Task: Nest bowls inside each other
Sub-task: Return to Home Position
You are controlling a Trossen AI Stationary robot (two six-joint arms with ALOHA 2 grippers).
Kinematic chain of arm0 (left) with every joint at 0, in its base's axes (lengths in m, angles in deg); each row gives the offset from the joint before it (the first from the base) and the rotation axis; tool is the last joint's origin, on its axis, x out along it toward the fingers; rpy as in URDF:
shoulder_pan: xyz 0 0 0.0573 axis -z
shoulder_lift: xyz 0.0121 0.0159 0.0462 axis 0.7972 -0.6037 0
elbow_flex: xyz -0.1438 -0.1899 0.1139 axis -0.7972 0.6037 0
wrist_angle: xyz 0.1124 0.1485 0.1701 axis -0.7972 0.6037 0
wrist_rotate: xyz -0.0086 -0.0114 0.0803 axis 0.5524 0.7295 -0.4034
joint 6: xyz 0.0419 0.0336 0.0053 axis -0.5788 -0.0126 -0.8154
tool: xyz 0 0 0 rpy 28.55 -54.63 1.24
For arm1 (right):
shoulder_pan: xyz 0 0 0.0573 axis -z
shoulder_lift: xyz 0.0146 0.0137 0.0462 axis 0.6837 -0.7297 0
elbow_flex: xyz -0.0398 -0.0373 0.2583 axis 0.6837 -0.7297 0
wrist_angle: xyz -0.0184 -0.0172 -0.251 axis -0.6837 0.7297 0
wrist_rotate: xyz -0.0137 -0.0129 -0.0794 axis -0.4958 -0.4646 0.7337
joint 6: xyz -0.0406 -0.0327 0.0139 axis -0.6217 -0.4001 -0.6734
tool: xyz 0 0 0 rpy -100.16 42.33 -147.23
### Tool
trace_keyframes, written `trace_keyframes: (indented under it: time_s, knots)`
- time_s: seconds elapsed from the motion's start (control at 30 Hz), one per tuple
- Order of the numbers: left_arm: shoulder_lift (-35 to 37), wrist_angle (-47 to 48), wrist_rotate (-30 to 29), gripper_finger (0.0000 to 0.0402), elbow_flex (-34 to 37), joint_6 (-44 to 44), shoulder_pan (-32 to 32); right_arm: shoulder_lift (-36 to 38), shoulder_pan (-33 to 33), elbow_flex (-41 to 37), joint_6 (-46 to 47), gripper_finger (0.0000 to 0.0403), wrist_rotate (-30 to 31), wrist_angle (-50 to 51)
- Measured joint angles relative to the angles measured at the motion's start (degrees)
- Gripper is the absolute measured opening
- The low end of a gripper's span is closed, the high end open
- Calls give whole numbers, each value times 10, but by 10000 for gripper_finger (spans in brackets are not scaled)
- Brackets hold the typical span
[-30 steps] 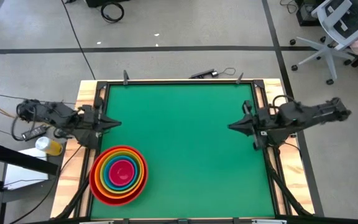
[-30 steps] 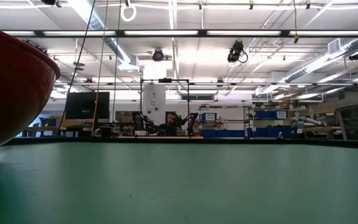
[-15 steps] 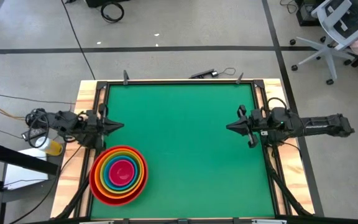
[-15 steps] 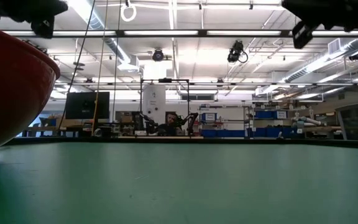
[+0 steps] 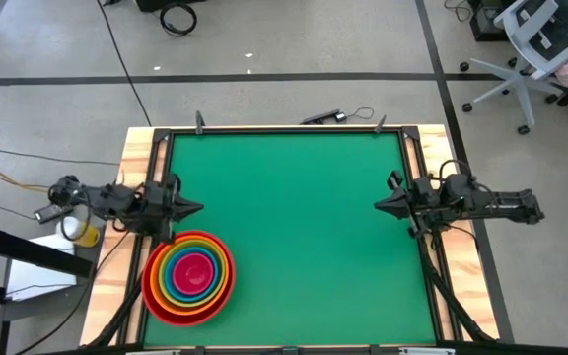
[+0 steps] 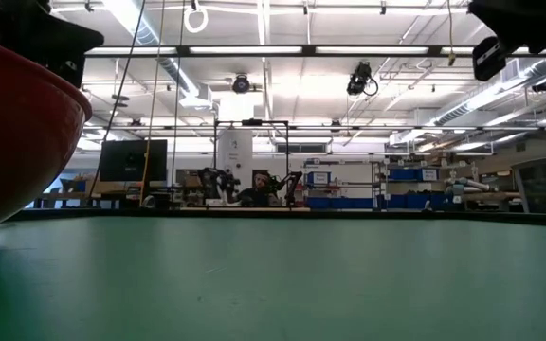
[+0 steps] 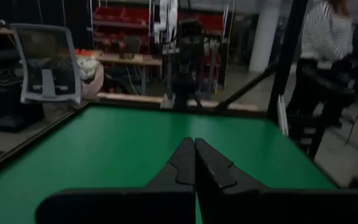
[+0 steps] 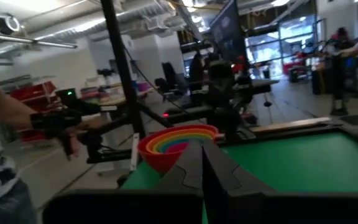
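Sitting nested in the table's (image 5: pixel 294 217) near-left corner, the bowls (image 5: pixel 188 276) lie just beside the left gripper (image 5: pixel 197 207), clenched empty like the right gripper (image 5: pixel 378 205) at the right edge; a low swing could clip them.

Grey concrete floor (image 5: pixel 284 49) crossed by black tape lines (image 5: pixel 264 77), white office chair (image 5: pixel 540 35) parked at one corner, ceiling lit by fluorescent strip lights (image 6: pixel 254 49), blue bins (image 6: pixel 406 175) stored on distant shelving

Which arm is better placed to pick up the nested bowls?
Left, likely: the left claw, shut, sits right beside the nested bowls, while the right claw, shut, waits at the opposite edge of the table.
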Motion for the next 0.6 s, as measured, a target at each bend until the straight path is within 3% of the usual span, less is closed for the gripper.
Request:
trace_keyframes:
  time_s: [0.13,0.4,0.6]
  knots:
    - [0,-61,2,0,43,3,0,13,0,-6,-21,0,13,2]
    - [0,-127,1,0,96,16,0,8,0,-93,-13,0,21,-143]
    - [-4,-159,4,0,131,46,-7,9,-1,-109,3,0,9,-139]
